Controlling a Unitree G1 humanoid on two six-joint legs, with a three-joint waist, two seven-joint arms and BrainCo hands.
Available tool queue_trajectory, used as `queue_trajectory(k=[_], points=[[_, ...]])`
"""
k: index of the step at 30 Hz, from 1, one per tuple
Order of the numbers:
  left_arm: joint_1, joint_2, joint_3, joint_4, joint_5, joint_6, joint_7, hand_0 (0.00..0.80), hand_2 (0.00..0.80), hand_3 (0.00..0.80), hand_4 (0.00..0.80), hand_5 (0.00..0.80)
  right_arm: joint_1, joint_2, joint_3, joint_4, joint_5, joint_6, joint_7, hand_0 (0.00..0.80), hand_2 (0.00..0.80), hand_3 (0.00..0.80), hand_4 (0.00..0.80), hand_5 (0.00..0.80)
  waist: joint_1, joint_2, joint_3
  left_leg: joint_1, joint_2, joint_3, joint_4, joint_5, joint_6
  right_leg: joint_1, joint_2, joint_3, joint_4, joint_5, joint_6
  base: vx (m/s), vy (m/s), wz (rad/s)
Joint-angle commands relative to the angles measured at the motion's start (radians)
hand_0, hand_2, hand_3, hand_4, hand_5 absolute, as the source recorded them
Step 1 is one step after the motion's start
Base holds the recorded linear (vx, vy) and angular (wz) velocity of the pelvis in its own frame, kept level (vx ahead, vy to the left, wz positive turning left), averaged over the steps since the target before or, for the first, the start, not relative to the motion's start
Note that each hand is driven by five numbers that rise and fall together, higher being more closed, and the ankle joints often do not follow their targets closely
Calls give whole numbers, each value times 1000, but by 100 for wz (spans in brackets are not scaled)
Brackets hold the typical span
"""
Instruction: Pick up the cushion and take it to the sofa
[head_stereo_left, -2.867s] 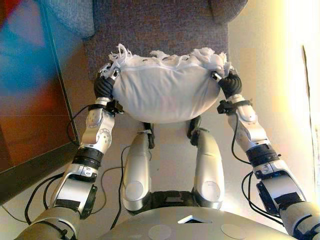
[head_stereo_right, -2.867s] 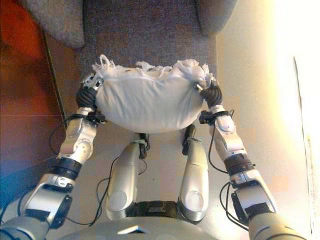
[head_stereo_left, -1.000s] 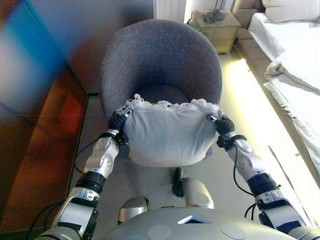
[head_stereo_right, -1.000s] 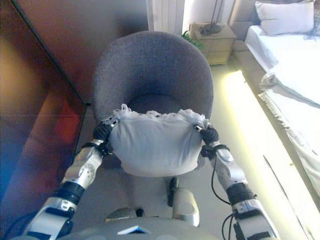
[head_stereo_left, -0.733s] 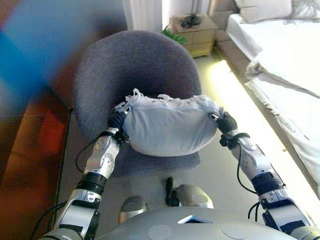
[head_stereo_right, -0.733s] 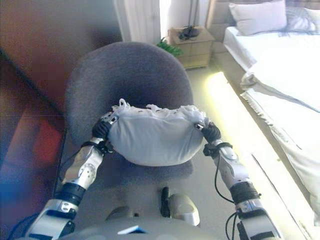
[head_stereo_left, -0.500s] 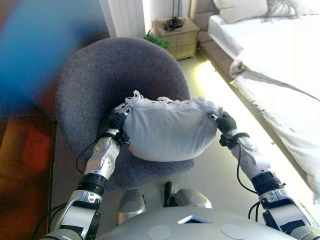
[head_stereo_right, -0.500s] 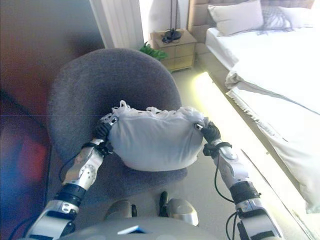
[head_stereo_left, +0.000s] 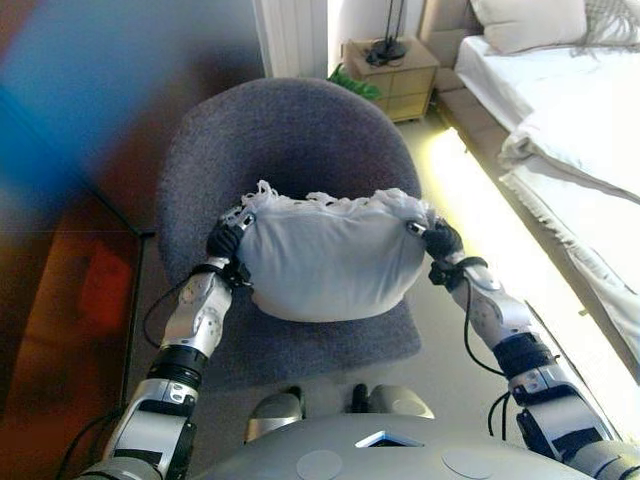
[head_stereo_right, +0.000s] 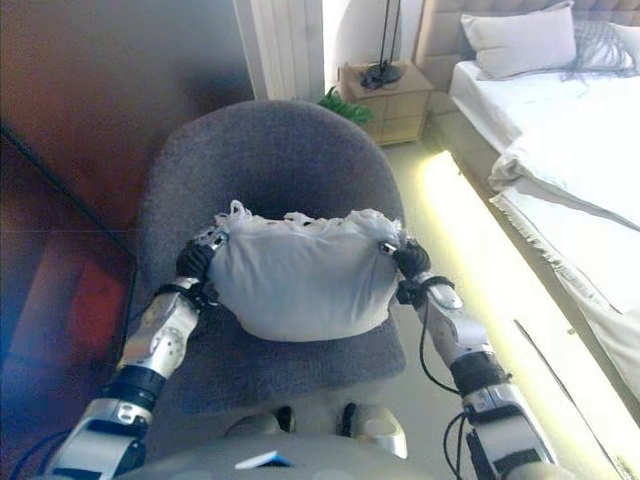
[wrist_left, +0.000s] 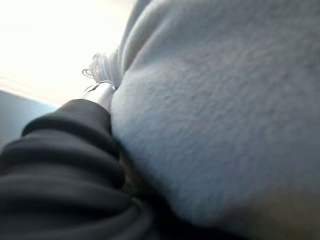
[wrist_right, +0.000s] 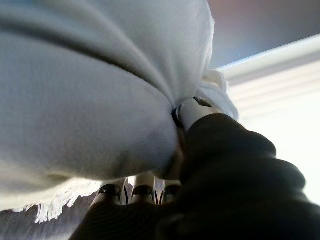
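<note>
The pick-up part is looking done: the white cushion (head_stereo_left: 330, 262) is hanging clear of everything, carried between the two hands over the front of the seat; the left hand (head_stereo_left: 226, 240) is pressing into its left end and the right hand (head_stereo_left: 441, 240) into its right end. In the right wrist view a fingertip is pressing into the cushion's side near its fringed corner; in the left wrist view the cushion is hiding the left fingers, so I cannot tell how they are set, though the hand is bearing against the cushion's side. Just beyond the cushion the round grey armchair (head_stereo_left: 270, 140) is waiting, seat bare, apparently the sofa meant; what is remaining, as I judge it, is lowering the cushion onto that seat and letting go. Farther off a bedside cabinet (head_stereo_left: 392, 72) is standing, and a bed (head_stereo_left: 570, 110) is lying to the right.
</note>
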Motion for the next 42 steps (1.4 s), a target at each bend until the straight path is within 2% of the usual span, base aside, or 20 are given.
queue_trajectory(k=[1,4,6,8,11,14,18,23,30,37,42], points=[[-116,-7,-35,-40,20,-55,-19,800,800,800,800,800,-145,81,17,-32,45,-60,4,800,800,800,800,800,29,-13,-8,-32,-14,3,122,-115,35,15,-193,-8,112,108,75,134,-49,3],[-180,7,-74,6,17,-63,24,800,800,800,800,800,-223,96,63,13,37,-68,-27,800,800,800,800,800,31,-36,21,-59,-7,-24,180,-145,16,-26,-199,38,0,146,102,16,-161,0],[-279,18,-109,54,-8,-75,53,800,800,800,800,800,-322,88,94,59,29,-77,-49,800,800,800,800,800,18,-54,68,-117,0,-46,257,-190,17,-122,-191,79,-21,175,129,-223,-217,-28],[-378,22,-113,91,-17,-75,74,800,800,800,800,800,-430,45,102,118,17,-84,-21,800,800,800,800,800,29,-64,124,-236,19,-63,384,-220,12,-169,-205,65,14,152,138,-350,-198,30],[-512,39,-135,149,-38,-67,102,800,800,800,800,800,-558,-3,126,177,66,-105,-19,800,800,800,800,800,37,-60,188,-356,54,-83,506,-248,-15,-217,-204,48,78,119,137,-235,-155,27],[-578,45,-154,200,-40,-94,107,800,800,800,800,800,-611,-23,135,199,94,-120,-22,800,800,800,800,800,35,-51,218,-399,59,-86,545,-260,-21,-270,-216,44,153,87,135,-57,-26,-11],[-611,29,-159,208,-33,-107,135,800,800,800,800,800,-644,-21,132,202,101,-131,-34,800,800,800,800,800,32,-35,249,-426,55,-96,601,-288,-26,-316,-228,56,245,39,135,68,19,-2],[-670,15,-152,193,-31,-109,170,800,800,800,800,800,-699,-24,123,191,62,-139,-51,800,800,800,800,800,26,-20,283,-452,51,-104,609,-283,-38,-345,-222,65,273,11,142,27,4,12],[-769,29,-160,189,-35,-96,195,800,800,800,800,800,-778,-48,124,192,50,-150,-59,800,800,800,800,800,18,-15,295,-452,55,-103,594,-269,-50,-347,-220,66,273,-5,144,43,-15,2],[-859,53,-170,180,-71,-73,197,800,800,800,800,800,-847,-57,127,191,54,-141,-84,800,800,800,800,800,12,-18,271,-400,64,-97,535,-245,-63,-291,-222,59,224,-6,146,76,-23,0],[-948,89,-207,205,-75,-71,216,800,800,800,800,800,-915,-78,147,209,67,-131,-100,800,800,800,800,800,8,-17,241,-373,65,-95,482,-221,-73,-255,-219,44,168,-2,145,58,-19,-5]])
